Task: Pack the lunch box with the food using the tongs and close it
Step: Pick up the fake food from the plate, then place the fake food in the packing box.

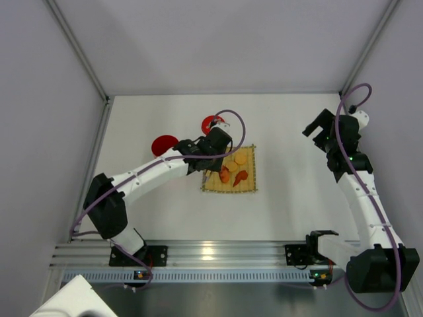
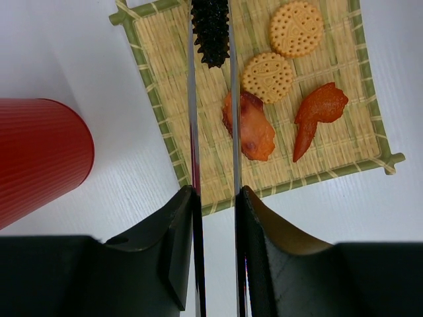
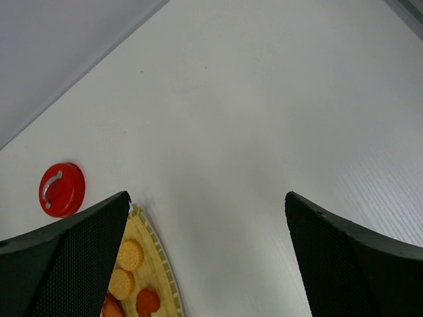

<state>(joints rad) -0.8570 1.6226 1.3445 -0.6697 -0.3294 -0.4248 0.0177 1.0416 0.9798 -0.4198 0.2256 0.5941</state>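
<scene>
My left gripper is shut on the silver tongs, whose two arms run up over the bamboo mat. The dark spiky piece of food sits between the tong tips at the mat's far left corner. Two round orange-yellow biscuits and two reddish-brown pieces lie on the mat. Left of the tongs stands the red lunch box. Its red lid lies behind the mat. My right gripper is raised at the far right, open with nothing in it.
The mat lies mid-table, with white table surface around it. Grey walls enclose the table on the left, back and right. The arm bases sit on a metal rail at the near edge.
</scene>
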